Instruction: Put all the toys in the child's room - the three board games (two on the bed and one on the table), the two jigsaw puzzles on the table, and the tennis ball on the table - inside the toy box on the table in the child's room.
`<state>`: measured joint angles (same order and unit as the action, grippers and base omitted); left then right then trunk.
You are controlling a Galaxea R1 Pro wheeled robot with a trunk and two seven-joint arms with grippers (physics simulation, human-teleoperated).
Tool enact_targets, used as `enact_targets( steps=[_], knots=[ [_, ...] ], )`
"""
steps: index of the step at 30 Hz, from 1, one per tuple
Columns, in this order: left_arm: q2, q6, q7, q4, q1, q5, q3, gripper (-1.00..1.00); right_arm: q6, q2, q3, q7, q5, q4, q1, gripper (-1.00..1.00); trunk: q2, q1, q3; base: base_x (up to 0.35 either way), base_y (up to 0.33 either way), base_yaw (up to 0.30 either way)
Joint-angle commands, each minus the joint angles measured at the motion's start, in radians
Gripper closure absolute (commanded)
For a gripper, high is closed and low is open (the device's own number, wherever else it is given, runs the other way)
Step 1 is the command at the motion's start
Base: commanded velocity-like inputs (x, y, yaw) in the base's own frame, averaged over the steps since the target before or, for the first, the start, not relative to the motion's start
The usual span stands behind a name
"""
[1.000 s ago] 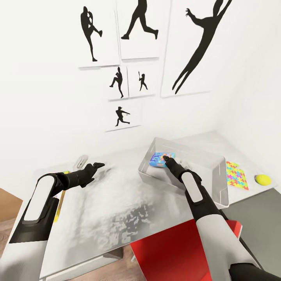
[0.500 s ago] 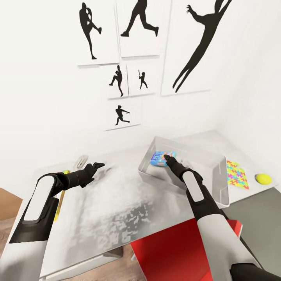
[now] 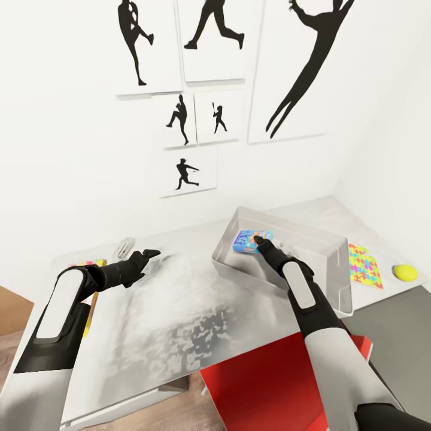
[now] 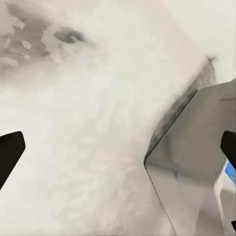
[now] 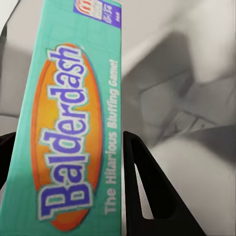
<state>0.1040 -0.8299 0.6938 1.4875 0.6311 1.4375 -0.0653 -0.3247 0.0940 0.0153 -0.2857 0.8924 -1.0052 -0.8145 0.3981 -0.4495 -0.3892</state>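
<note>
A: surface?
B: marbled table point(image 3: 179, 311), white wall, silhouette prints point(image 3: 179, 173).
A: grippers?
B: right gripper point(image 3: 258, 240) clamped on blue board game point(image 3: 246, 239) over toy box point(image 3: 335, 281). left gripper point(image 3: 151, 254) spread wide, holding nothing.

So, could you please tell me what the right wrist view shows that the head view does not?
Right wrist view alone: the teal side of the small blue board game box reads "Balderdash", with a dark finger against it. Head view alone: the multicoloured jigsaw puzzle square, the yellow-green tennis ball, the left gripper and the silhouette prints. Both show the box at the right gripper inside the light grey toy box.
</note>
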Motion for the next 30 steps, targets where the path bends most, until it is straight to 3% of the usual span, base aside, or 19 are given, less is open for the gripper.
enact_targets(
  steps=[1, 22, 23, 30],
  knots=[
    [0.001, -0.002, 0.01, 0.001, 0.001, 0.011, -0.001, -1.0, -0.004, 0.0, 0.002, -0.007, 0.01, -0.004, -0.001, 1.0, 0.002, -0.001, -0.003, 0.0, 0.0, 0.0],
    [0.003, -0.003, 0.01, 0.015, 0.001, 0.012, -0.002, -1.0, -0.007, 0.004, -0.001, -0.007, 0.02, -0.003, 0.0, 1.0, 0.002, -0.001, -0.009, 0.0, 0.0, 0.0],
    [0.004, -0.003, 0.01, 0.017, 0.001, 0.013, -0.002, -1.0, -0.007, 0.005, -0.001, -0.007, 0.021, -0.003, 0.0, -1.0, 0.002, -0.001, -0.009, 0.0, 0.0, 0.0],
    [0.004, -0.003, 0.01, 0.019, 0.001, 0.013, -0.002, -1.0, -0.007, 0.004, -0.001, -0.007, 0.022, -0.003, 0.0, -1.0, 0.002, -0.001, -0.009, 0.0, 0.0, 0.0]
  ],
)
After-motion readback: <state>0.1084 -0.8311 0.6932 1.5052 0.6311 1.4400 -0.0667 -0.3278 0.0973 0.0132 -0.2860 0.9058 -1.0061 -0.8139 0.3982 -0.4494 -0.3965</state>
